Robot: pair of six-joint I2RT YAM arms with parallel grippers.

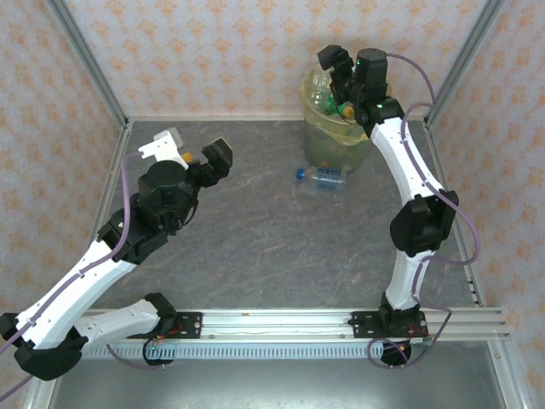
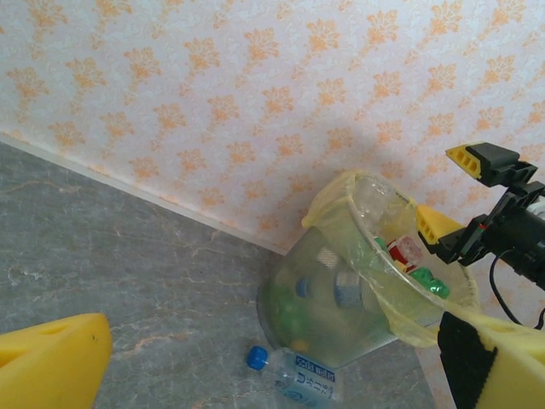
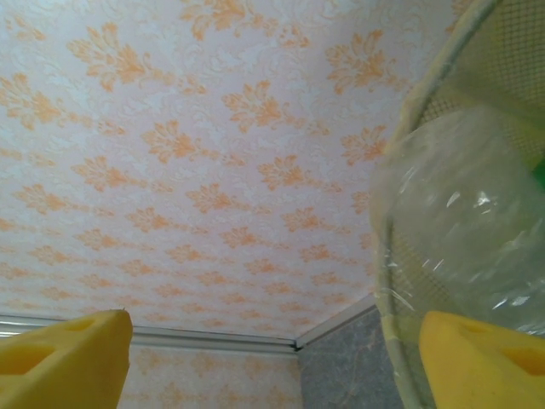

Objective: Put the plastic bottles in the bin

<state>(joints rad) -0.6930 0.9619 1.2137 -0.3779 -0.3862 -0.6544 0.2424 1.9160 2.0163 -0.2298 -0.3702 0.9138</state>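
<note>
One plastic bottle (image 1: 322, 176) lies on its side on the table (image 1: 255, 239), just in front of the bin (image 1: 312, 115). Its long axis runs left to right in the top view, with the blue cap toward the left arm. The body is clear, with a blue-and-white label.

Several bottles in the bin (image 2: 407, 253) are heaped at mixed angles. A red label shows through the open mouth; green plastic and blue caps show through the translucent pale-yellow wall. The yellow bag is folded over the rim.

One clear bottle (image 3: 460, 221) sits at the bin's rim beside the right pad; contact with the pad cannot be told.

Right gripper (image 2: 456, 194): above the bin's mouth, jaws spread wide, nothing between them.

Left gripper (image 1: 192, 152): jaws fully apart, holding nothing, above the table's far-left part and well apart from the lying bottle.

Room: bare grey tabletop lies between the left gripper and the bottle. Papered walls bound the back and both sides. The bin stands close to the back wall.
</note>
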